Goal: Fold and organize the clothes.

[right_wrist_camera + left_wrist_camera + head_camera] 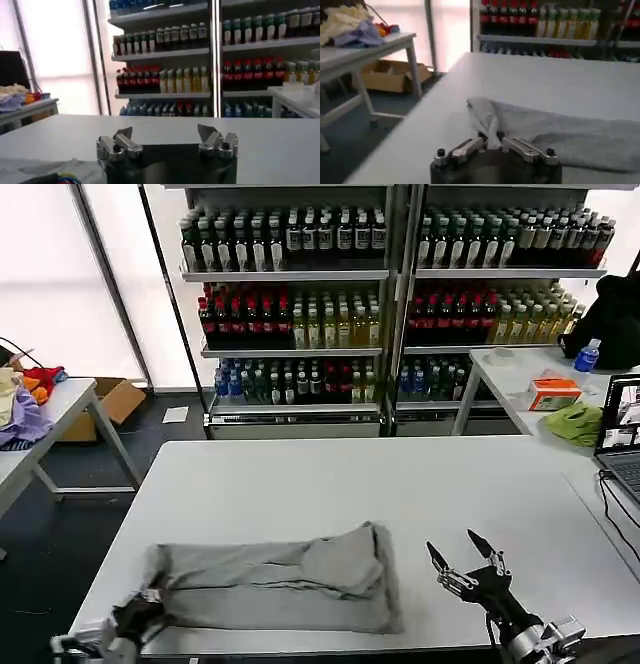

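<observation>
The left gripper point(490, 145) has its jaws closed narrow on a bunched corner of the grey shirt point(275, 579); in the left wrist view a twist of grey cloth comes up between the two metal fingers point(465, 150). In the head view this gripper point(135, 621) sits at the lower left of the frame, right at the left end of the garment and at the near edge of the white surface point(400, 474).

The right gripper point(468, 564) is at the lower right of the head frame. Its jaws stand wide apart and hold nothing. In the right wrist view the two fingers point(117, 142) are far from each other, with bare surface between them.

The shirt lies already folded into a long band in the lower centre of the head frame. Its long axis runs left to right, parallel to the near edge of the surface. Its right end, where one fold lies over the top, stops just beside the right gripper but is not touching it.

So the cloth lies to the left of the open jaws, and the right arm is the nearer one to this free end. I judge the next move is for the left gripper to carry its end over toward the right, so the band is folded onto itself along the long axis.
</observation>
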{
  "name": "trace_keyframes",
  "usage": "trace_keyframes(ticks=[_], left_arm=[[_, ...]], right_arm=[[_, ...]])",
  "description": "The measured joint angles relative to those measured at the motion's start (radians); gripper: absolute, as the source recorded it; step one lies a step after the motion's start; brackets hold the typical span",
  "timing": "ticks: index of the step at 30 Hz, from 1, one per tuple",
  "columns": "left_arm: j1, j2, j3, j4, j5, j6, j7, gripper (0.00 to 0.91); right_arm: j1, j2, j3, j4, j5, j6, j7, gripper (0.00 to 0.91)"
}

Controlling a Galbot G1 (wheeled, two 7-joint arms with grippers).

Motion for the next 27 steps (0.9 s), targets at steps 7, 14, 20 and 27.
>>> trace_keyframes(ticks=[7, 14, 20, 27], left_arm=[[-0.007, 0.162, -0.155, 0.032, -0.106, 0.023, 0.052, 0.010], [-0.035, 0.195, -0.121, -0.103, -0.213, 0.037, 0.042, 0.010], [-0.078, 0.166, 0.075, -0.209, -0.248, 0.028, 0.014, 0.010], [-0.135, 0.103, 0.338, -0.214, -0.206, 0.000, 0.003, 0.071]], right_arm=[[-0.001, 0.007, -0.003, 0.008, 0.003, -0.001, 0.007, 0.907], [-0.013, 0.014, 0.005, 0.022, 0.001, -0.008, 0.010, 0.907], [-0.027, 0.022, 0.015, 0.029, -0.007, -0.008, 0.009, 0.907], [-0.047, 0.029, 0.028, 0.030, -0.015, -0.006, 0.007, 0.907]])
